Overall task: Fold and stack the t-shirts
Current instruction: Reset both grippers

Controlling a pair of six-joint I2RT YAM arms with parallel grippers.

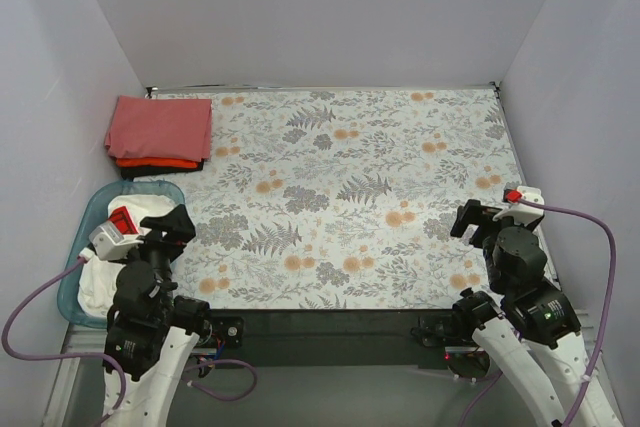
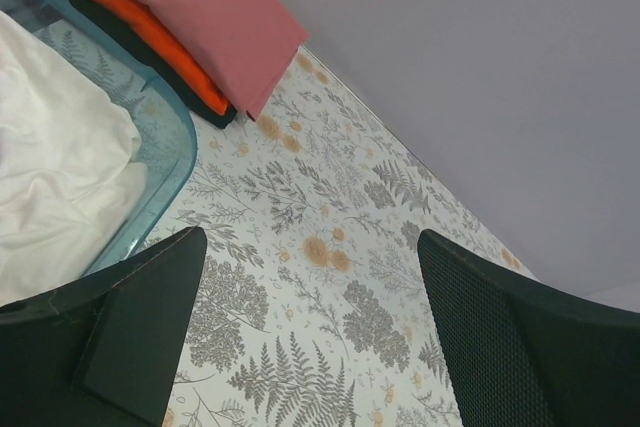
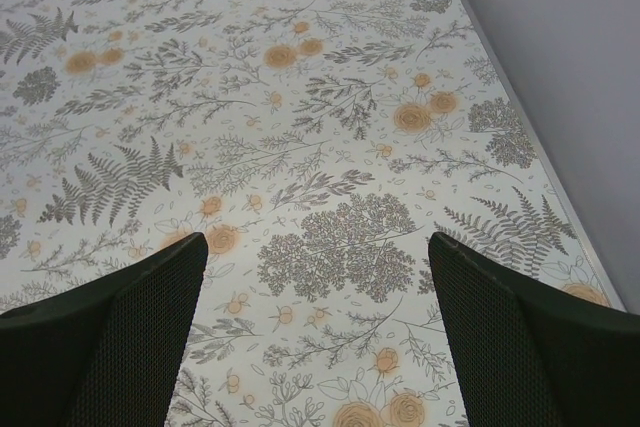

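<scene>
Stack: rose-red t-shirt (image 1: 160, 127) on top, orange t-shirt (image 1: 155, 162) under it, black t-shirt (image 2: 212, 113) at the bottom showing only as a thin edge. All three are folded flat and lie on the surface (image 1: 350, 197) just beyond the far end of the blue bin (image 1: 70, 282), apart from its rim.

In the bin: crumpled white cloth (image 1: 95, 287). Cannot tell whether it is a shirt. If it is, it is probably the next piece to fold.

Key relation: the white cloth lies below the left jaws and to their left, inside the bin. It is bunched, so no long axis can be read. The bin's own long axis runs from the near edge toward the stack. The left arm (image 1: 150, 307) is much the nearer, so the pick looks like its job.

Left arm pose: folded up, wrist over the bin's inner rim, wrist camera looking past the rim toward the stack. Left jaws spread wide, nothing between them.

Right arm (image 1: 525, 297): well apart from the bin, at the opposite side of the surface. Right jaws also parted and empty, above bare floral print.
</scene>
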